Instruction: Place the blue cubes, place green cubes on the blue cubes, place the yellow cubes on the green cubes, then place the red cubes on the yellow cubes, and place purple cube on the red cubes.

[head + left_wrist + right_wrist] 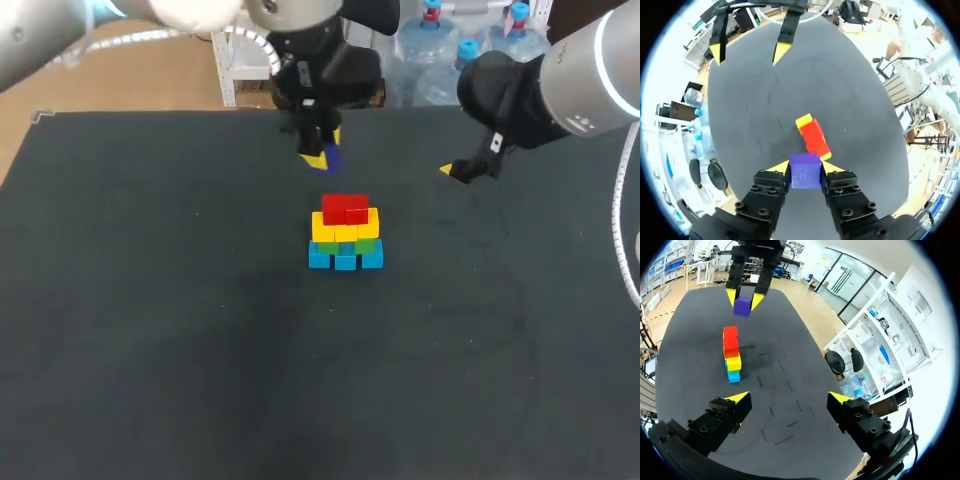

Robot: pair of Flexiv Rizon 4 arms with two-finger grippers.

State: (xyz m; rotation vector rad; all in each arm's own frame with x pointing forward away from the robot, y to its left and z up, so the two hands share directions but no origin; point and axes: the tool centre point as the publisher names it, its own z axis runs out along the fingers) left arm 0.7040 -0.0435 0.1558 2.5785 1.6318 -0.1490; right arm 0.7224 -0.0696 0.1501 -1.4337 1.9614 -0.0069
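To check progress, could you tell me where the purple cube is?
The purple cube is clamped in the left gripper, raised, beyond the red cubes in the head view.

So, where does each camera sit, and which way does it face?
Head view: above and behind, facing down on the table; left arm and right arm show.
Left wrist view: on the left wrist, facing down past the left gripper, shut on the purple cube, at the stack.
Right wrist view: on the right wrist, facing across at the stack past the open right gripper.
All share stack and purple cube.
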